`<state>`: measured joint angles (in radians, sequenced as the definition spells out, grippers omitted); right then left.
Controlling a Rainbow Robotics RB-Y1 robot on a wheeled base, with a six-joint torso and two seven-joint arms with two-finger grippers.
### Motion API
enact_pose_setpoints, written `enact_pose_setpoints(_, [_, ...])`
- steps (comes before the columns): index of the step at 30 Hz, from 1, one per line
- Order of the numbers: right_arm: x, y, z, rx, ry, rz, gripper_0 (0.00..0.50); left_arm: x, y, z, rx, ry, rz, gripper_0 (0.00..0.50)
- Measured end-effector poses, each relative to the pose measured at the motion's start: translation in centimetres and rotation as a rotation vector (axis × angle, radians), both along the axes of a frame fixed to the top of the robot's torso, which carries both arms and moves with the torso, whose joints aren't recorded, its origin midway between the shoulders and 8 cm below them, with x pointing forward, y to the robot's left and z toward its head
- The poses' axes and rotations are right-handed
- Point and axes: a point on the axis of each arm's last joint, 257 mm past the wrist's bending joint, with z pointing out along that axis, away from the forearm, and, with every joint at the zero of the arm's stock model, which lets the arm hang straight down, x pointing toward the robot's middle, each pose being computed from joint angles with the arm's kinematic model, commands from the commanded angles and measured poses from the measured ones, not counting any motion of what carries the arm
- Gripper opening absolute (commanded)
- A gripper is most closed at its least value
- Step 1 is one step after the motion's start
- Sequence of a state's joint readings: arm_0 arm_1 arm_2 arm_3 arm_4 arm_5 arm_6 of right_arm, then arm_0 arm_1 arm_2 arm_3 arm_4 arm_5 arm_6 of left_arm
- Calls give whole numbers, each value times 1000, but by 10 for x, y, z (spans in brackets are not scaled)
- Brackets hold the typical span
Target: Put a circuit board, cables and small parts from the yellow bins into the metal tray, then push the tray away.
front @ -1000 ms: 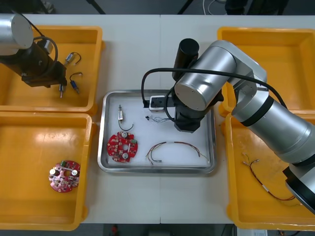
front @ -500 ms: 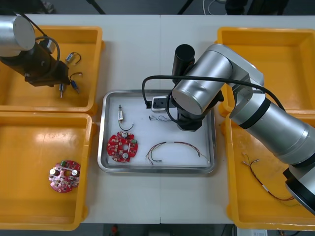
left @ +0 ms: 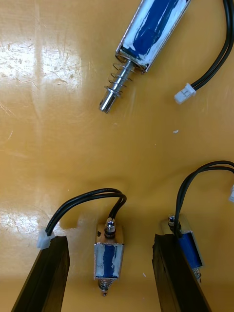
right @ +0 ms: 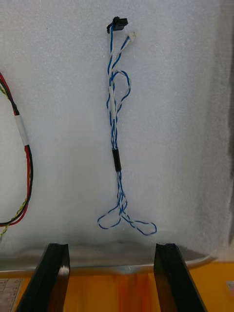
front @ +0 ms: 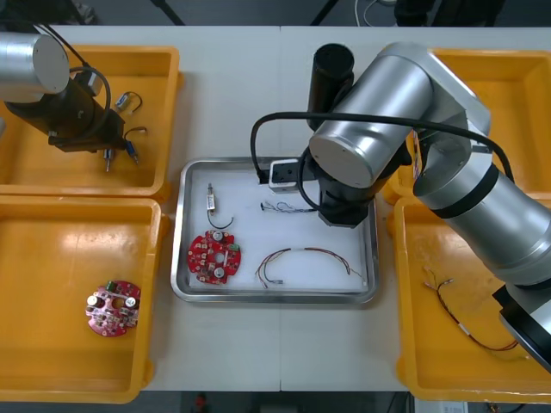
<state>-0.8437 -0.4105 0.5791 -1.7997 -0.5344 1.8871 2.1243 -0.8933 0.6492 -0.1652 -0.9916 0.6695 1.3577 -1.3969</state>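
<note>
In the front view the right arm reaches in from the right side of the frame and hangs over the upper right part of the metal tray (front: 275, 298) at the centre of the table. The right gripper (right: 111, 251) has its jaws apart with nothing between them. Its fingers sit at the tray's rim, and the twisted blue and white cable (right: 117, 141) lies stretched on the white lining just beyond them, touching neither. A red and yellow cable (front: 303, 256) lies in the tray's lower right part. A round red circuit board (front: 213, 255) lies in its lower left, with a small metal part (front: 211, 198) just above the board.

The left gripper (left: 109, 239) is at the upper left of the front view, down in the upper-left yellow bin (front: 138, 53). Its jaws are apart too. A blue-sided metal part (left: 108, 258) with a looped black lead lies on the bin floor between the fingers, touching neither. A second blue part (left: 189, 246) lies just beside one finger, partly hidden by it, and a longer part (left: 146, 24) with a spring and plunger lies farther off.

A second circuit board (front: 112, 308) lies in the lower-left bin (front: 52, 284), and another red and yellow cable (front: 465, 323) lies in the lower-right bin (front: 448, 370).
</note>
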Motion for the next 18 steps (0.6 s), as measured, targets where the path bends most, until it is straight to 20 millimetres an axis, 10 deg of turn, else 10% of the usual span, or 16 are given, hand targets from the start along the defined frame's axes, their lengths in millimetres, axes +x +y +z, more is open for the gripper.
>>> enact_pose_setpoints(11, [-10,-2,62,275,-141,-153,500,-1,1,0,-8,1,2,500])
enact_pose_setpoints(18, [-27,-32,66,321,-200,-258,500,-4,8,-3,-5,7,11,500])
